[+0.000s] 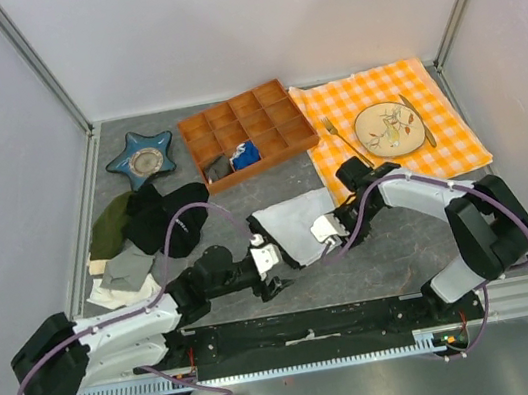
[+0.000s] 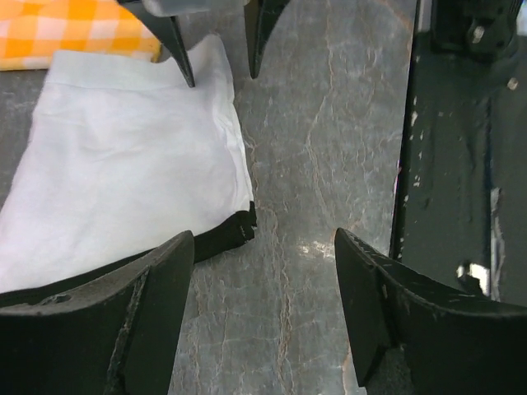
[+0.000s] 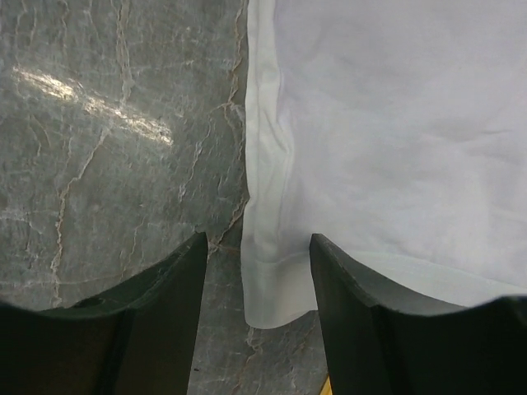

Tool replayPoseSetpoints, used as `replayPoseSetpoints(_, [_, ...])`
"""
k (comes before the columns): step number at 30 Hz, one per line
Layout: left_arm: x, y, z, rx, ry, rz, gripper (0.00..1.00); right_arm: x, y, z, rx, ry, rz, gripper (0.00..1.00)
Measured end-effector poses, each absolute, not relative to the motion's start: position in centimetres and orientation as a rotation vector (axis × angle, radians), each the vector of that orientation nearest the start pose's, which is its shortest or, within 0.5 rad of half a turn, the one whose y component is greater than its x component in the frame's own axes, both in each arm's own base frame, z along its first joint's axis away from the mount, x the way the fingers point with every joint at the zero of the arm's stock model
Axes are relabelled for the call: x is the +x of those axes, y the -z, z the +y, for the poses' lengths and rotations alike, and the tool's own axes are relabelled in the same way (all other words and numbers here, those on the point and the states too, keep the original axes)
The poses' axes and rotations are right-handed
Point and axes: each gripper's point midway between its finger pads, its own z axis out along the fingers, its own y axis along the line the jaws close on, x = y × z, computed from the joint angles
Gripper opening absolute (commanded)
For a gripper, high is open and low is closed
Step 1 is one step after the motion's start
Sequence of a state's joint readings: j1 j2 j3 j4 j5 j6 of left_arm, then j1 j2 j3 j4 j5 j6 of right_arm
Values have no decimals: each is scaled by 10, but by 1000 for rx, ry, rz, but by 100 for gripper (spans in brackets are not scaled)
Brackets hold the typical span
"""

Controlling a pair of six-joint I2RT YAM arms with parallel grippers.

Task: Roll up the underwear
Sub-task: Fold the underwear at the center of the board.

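The underwear point(image 1: 293, 221) lies flat on the desk point(image 1: 396, 258). The left tool point(image 1: 270, 269) and right tool point(image 1: 328, 229) are spread apart at its edges.

Stretches the black-and-white left arm point(image 1: 124, 327) low from the table's point(image 1: 377, 265) near-left corner toward its middle, with the black two-finger left gripper point(image 1: 268, 263) point(image 2: 263, 247) spread wide, empty. Bends the matching right arm point(image 1: 425, 189) in from the near-right corner, with the right gripper point(image 1: 325, 230) point(image 3: 258, 243) likewise spread, facing the left.
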State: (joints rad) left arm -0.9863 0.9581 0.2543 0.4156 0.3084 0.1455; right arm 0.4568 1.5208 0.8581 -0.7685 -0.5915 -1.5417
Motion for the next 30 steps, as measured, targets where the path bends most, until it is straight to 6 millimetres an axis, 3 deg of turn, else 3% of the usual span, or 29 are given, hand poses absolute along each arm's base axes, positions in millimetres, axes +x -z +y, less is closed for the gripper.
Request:
replayPoseSetpoints(5, [133, -79, -303, 1369, 750, 1512, 75, 211, -17, 171, -2302, -559, 1400, 50])
replayPoseSetpoints(14, [151, -36, -316, 1481, 571, 1551, 72, 209, -16, 170, -2278, -562, 1436, 36])
replayPoseSetpoints(23, [154, -27, -331, 1487, 562, 1536, 66, 205, -16, 169, -2246, -581, 1491, 27])
replayPoseSetpoints(30, [138, -24, -343, 1504, 601, 1506, 49, 202, -16, 169, -2229, -586, 1509, 22])
